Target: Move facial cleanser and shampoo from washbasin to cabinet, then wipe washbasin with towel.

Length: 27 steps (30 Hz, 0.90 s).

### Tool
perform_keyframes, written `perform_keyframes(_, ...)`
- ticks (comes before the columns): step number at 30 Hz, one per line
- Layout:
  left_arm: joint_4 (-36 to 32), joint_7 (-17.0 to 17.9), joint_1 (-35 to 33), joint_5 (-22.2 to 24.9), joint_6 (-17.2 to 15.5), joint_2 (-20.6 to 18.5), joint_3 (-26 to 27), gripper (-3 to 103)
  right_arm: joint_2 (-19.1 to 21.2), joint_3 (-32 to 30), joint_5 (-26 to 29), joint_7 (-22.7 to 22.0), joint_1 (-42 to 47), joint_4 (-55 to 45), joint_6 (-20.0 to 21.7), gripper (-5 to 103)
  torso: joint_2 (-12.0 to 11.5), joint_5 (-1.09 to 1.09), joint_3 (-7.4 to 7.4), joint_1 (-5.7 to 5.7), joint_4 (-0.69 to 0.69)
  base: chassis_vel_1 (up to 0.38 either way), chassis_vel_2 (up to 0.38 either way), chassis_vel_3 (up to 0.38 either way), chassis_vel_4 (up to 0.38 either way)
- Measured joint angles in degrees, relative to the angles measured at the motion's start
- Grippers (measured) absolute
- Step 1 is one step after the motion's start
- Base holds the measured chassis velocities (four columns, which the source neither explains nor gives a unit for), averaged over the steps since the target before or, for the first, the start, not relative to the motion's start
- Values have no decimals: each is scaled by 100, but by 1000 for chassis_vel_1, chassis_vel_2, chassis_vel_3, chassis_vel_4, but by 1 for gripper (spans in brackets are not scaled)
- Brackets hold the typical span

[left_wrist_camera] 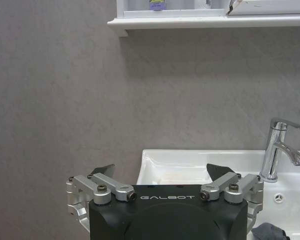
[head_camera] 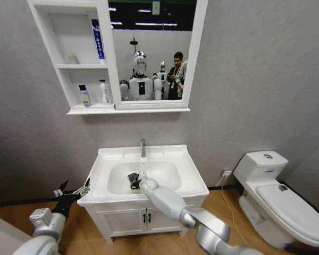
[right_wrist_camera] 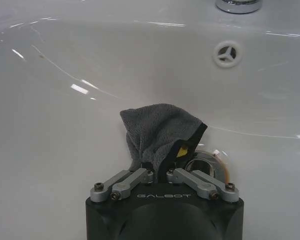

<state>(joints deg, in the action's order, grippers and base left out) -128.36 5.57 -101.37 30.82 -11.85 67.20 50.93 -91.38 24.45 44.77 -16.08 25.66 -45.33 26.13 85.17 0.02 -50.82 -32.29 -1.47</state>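
The white washbasin (head_camera: 187,179) stands in the middle, its chrome faucet (head_camera: 143,147) at the back. Down in the bowl, my right gripper (head_camera: 137,182) (right_wrist_camera: 162,169) is shut on the dark grey towel (head_camera: 132,177) (right_wrist_camera: 157,131), which bunches against the porcelain just beside the drain (right_wrist_camera: 208,166). My left gripper (head_camera: 72,192) (left_wrist_camera: 160,172) hangs open with nothing in it, left of the washbasin (left_wrist_camera: 190,159) at rim height. On the cabinet (head_camera: 70,66), a purple-labelled bottle (head_camera: 84,96) and a white bottle (head_camera: 103,91) stand on the lower shelf. Which is the shampoo or the facial cleanser I cannot tell.
A blue tube (head_camera: 98,40) leans in the cabinet's upper shelf, beside the mirror (head_camera: 149,53). A white toilet (head_camera: 279,199) stands to the right. Below the basin is a two-door cupboard (head_camera: 130,220). Grey wall runs behind everything.
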Motion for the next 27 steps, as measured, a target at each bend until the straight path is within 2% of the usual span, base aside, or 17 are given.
perform_keyframes(1,0,0,-1,0,0,0,0,100,198,59,99,-193,1,-195,91,6,0,-1,0,0,0,0,0,0,0)
perform_keyframes(3,0,1,0,0,0,0,0,100,609,140,164,-457,8,-515,150,6,0,-3,0,0,-8,0,0,0,0)
perform_keyframes(8,0,0,0,0,0,0,0,100,956,138,263,-722,6,-814,176,6,0,-2,0,0,-7,0,0,0,0)
perform_keyframes(10,0,0,0,0,0,0,0,100,1175,162,447,-892,-5,-1110,235,6,0,-2,0,0,-5,0,0,0,0)
perform_keyframes(14,0,0,0,0,0,0,0,100,1352,223,821,-1181,-3,-1454,388,6,0,-2,0,0,-4,0,0,0,0)
perform_keyframes(20,0,0,-1,0,0,0,0,100,1371,408,916,-1248,-4,-1313,441,6,0,-2,1,1,-4,0,0,0,0)
perform_keyframes(27,0,0,0,0,0,0,0,100,1187,521,1007,-1137,-131,-979,419,6,1,-3,1,1,-5,0,0,0,0)
